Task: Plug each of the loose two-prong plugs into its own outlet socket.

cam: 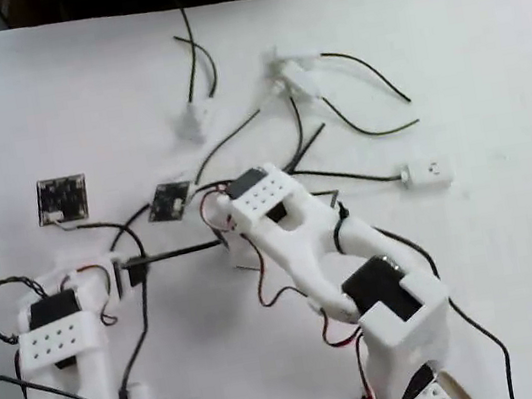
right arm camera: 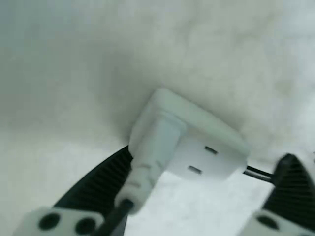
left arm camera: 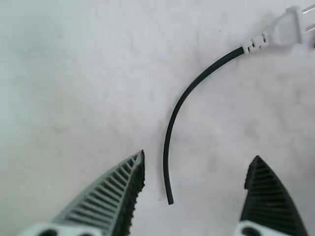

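White plastic two-prong plug (left arm camera: 288, 32) lies on the white table top (left arm camera: 74, 73), well ahead of the left claw (left arm camera: 199, 157) and off toward its black-finger side, not on the centre line. Long axis slants across the claw's line of reach; prongs point away, cord end faces back. Its thin black cord (left arm camera: 182, 105) arcs from the plug back toward the claw, and the cut end rests on the table between the two fingertips, touching neither. Left claw is wide open, nothing held. Right claw (right arm camera: 209, 155) is also open: the dark finger on one side lies against the neck of a second white plug (right arm camera: 152, 147), while the other finger stands apart from the white rectangular socket block (right arm camera: 206, 123) between them. No closed grip that I can see. That second plug looks seated in the block, beside a free pair of slots (right arm camera: 202, 160). Judgement: the loose plug falls to the left claw, the unoccupied one with the plug in front of it. The coming move turns on the offset. The claw must go forward and toward its black-finger side, then turn so the fingers close across the plug's body, not along it. Taking the cord where it lies would leave the prongs unaimed.
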Robot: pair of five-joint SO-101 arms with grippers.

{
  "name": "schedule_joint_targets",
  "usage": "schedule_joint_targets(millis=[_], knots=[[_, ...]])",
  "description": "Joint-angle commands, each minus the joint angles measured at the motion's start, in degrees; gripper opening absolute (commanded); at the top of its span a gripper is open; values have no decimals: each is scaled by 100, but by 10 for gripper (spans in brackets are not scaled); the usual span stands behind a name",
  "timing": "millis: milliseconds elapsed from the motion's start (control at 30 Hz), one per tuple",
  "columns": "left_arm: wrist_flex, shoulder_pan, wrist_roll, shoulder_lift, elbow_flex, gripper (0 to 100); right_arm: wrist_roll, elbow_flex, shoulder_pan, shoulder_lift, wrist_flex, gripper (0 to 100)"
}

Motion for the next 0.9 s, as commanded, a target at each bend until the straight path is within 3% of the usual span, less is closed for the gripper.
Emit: schedule_joint_targets(millis=[0,167,600,867], knots=[[-97,-40,-62,-136,-18,322,-9,-299,-22,31,-40,146],[-97,-40,-62,-136,-18,322,-35,-659,101,31,-4,16],[-97,-40,-62,-136,-18,321,-35,-2462,708,31,857,19],[-97,-40,-62,-136,-18,321,9,-3165,1446,286,374,19]])
